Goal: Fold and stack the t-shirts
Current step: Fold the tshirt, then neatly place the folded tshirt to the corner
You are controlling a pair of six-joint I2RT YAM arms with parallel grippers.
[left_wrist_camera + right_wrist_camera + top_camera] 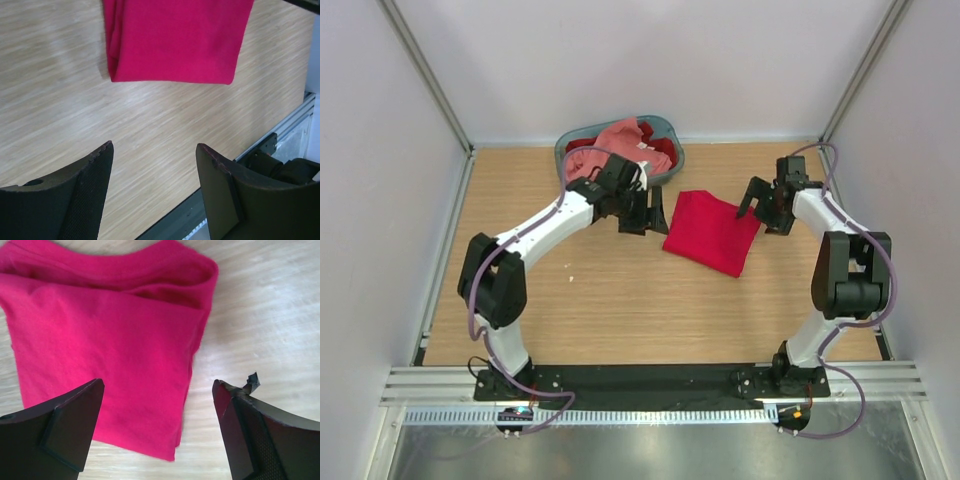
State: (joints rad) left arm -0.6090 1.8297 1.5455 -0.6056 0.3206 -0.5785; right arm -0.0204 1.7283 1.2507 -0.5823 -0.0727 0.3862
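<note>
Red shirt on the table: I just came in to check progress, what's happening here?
A folded red shirt lies on the table between two robot arms. The left pincer and right pincer are both open near it, holding nothing. A pink shirt and a darker red shirt lie bunched in the basket.

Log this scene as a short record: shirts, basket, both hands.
crimson shirt: folded, flat on the table, between the two arms
pink shirt: crumpled in the basket
red shirt: in the basket, beside the pink shirt
left hand: open, empty, above bare table next to the crimson shirt
right hand: open, empty, above the crimson shirt's edge
progress: one shirt folded, two not yet taken out
</note>
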